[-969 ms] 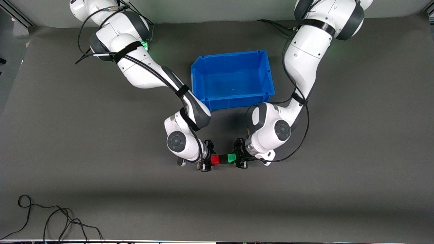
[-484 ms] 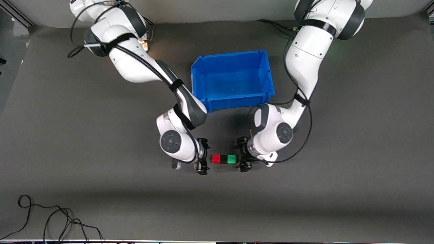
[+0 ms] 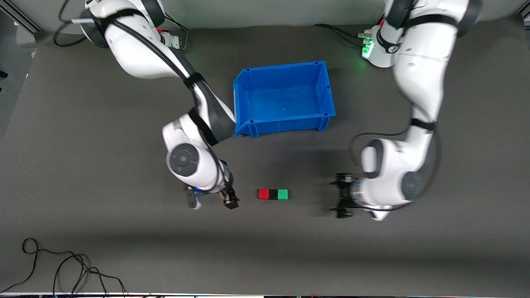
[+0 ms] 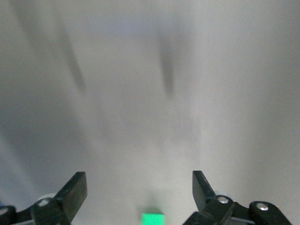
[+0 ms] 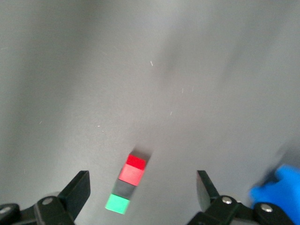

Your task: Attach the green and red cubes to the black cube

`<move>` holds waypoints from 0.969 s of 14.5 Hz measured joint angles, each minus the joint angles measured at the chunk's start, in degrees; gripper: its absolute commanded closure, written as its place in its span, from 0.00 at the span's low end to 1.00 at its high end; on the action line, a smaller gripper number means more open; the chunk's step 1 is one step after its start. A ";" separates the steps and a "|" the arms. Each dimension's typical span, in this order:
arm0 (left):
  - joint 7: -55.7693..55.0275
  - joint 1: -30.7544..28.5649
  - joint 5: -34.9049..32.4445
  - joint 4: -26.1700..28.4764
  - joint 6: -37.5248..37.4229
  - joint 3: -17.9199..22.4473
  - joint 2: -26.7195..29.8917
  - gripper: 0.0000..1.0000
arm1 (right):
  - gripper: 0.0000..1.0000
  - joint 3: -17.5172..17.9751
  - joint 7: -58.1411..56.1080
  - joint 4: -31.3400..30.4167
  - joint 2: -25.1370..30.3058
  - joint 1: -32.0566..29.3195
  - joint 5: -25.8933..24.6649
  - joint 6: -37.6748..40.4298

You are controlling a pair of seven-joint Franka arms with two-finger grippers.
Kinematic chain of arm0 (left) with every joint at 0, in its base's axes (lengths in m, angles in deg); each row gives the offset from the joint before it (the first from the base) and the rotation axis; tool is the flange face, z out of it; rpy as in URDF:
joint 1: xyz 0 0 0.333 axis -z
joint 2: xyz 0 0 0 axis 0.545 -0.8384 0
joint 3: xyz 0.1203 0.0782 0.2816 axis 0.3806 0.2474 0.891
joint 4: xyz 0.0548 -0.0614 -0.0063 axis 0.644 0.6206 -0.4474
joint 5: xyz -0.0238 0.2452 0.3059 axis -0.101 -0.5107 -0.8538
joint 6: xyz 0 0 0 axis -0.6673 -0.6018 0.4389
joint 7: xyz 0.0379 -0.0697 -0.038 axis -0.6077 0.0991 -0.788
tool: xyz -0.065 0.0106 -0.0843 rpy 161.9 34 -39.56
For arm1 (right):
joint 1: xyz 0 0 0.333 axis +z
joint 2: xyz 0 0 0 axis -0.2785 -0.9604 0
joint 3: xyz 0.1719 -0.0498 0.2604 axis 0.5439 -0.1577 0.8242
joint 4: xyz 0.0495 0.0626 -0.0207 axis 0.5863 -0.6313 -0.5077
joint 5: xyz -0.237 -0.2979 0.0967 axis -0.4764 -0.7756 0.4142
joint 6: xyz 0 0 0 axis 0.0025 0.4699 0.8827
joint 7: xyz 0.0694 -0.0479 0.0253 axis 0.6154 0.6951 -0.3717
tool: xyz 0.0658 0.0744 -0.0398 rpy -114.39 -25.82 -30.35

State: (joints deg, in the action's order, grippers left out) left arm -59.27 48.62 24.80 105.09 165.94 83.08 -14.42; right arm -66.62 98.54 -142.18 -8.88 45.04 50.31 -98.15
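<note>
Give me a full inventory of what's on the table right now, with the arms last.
red cube: one, bright red, on the mat, joined to the black cube at the right arm's end of the row.
black cube: one, matte black, middle of the row.
green cube: one, bright green, joined at the left arm's end of the row.
blue bin: one, blue, open-topped, farther from the front camera than the row.
cable: one, black, looped on the mat nearest the front camera, toward the right arm's end.
right claw: one, black fingers, open, clear of the red cube.
left claw: one, black fingers, open, clear of the green cube.
</note>
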 measured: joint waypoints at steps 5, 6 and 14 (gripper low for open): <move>19.88 -10.93 -12.03 2.31 -16.40 0.53 10.16 0.00 | 0.00 -2.13 -18.42 -4.01 10.44 -3.42 -0.02 10.25; 24.07 -12.43 -13.19 2.34 -18.87 0.55 12.07 0.00 | 0.00 -2.39 -20.68 -5.58 12.52 -3.45 -0.03 10.85; 52.04 -15.85 -17.14 2.58 -32.98 0.21 25.92 0.00 | 0.00 -1.02 -46.78 -20.57 31.92 -12.14 -0.79 11.55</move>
State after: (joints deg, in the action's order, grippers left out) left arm -7.23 32.77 7.67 107.67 132.96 83.29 11.50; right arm -67.64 51.76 -162.75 23.04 32.90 49.52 -86.60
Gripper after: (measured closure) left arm 0.000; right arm 0.000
